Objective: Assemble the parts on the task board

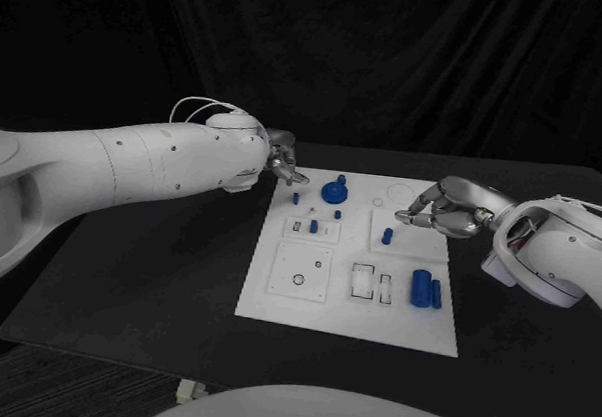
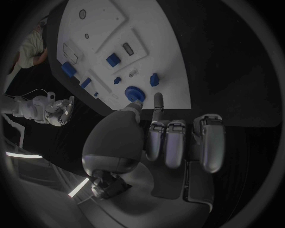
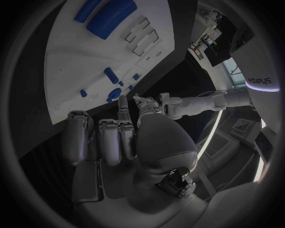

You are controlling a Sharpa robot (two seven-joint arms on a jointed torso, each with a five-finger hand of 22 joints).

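I'm seeing the white task board (image 1: 349, 319) lying mid-counter (image 1: 134, 282), blue parts (image 1: 420, 287) scattered over it, a round knob (image 1: 335, 192) at its far edge. My left hand (image 1: 283, 159) is hovering at the board's far-left corner, fingers (image 2: 177, 142) curled together, holding nothing; my right hand (image 1: 449, 209) likewise over the right edge.

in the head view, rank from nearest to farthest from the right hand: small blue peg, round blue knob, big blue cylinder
1. Small blue peg, just below and left of the right hand.
2. Big blue cylinder, near the board's front right.
3. Round blue knob, at the board's far edge, toward the left hand.
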